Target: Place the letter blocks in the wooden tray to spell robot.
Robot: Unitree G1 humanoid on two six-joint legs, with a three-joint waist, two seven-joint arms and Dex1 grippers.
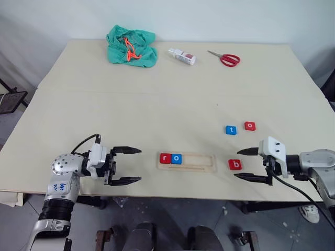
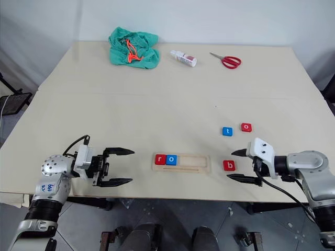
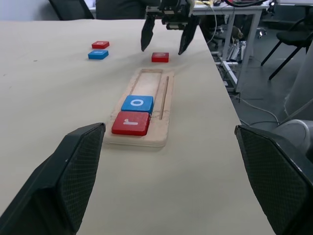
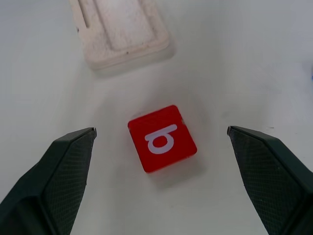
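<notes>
Wooden tray (image 1: 187,161) holds red r (image 1: 165,158) and blue o (image 1: 177,158); red b (image 1: 235,164), blue t (image 1: 231,130), red o (image 1: 250,126) lie right of it, unplaced; right pincer (image 1: 246,164) gapes around b, left pincer (image 1: 128,166) apart, empty.

Table (image 1: 104,112) bears tray (image 1: 201,167), blocks (image 1: 235,164), cloth (image 1: 132,47), bottle (image 1: 181,56), scissors (image 1: 225,58).

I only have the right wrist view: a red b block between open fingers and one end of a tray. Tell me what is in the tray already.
Observer: The wooden tray holds a red r block and a blue o block at its left end.
Operator: Give me the remaining letters.
Observer: A blue t block and a red o block lie on the table, beyond the red b block.
Operator: Report the other arm.
Observer: The left gripper hangs open left of the tray, holding nothing.
</notes>
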